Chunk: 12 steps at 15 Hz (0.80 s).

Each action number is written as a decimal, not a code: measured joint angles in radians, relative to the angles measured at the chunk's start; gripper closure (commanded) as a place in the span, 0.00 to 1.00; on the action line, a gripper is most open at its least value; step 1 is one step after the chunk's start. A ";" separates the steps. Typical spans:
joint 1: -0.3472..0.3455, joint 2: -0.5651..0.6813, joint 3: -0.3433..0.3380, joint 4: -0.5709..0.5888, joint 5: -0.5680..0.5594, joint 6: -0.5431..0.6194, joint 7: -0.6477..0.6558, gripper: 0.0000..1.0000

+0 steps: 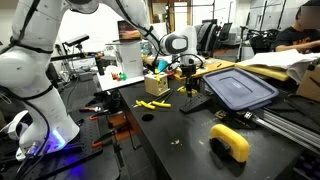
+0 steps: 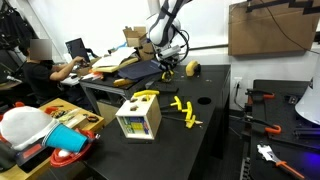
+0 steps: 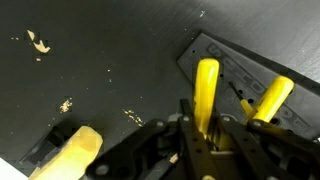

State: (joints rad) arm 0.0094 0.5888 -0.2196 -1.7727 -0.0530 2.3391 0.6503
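So in the wrist view, the far left of the frame had a few yellow crumbs scattered on the black tabletop. A chunky yellow block sat down in the lower left corner. Dead centre, the gripper sat at the bottom edge with its jaws pinched on a yellow peg, which stuck straight up out from between them. Just right of that was a second yellow peg, tilted and outside the jaws. I honestly couldn't tell if the two were joined lower down. Both pegs overlapped the corner of a black perforated holder in the upper right. In an exterior view, a wooden box and some loose yellow pieces were left of centre on the table. The gripper hung mid-frame just beside a grey-blue lid's left edge, and the block lay off at the lower right, well apart from the jaws.
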 measured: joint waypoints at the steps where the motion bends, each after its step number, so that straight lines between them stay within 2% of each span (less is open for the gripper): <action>1: 0.001 0.000 0.001 0.000 0.000 0.000 0.000 0.96; 12: -0.002 0.048 0.002 0.052 0.000 0.000 0.000 0.96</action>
State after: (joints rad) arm 0.0075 0.6365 -0.2179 -1.7211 -0.0526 2.3391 0.6503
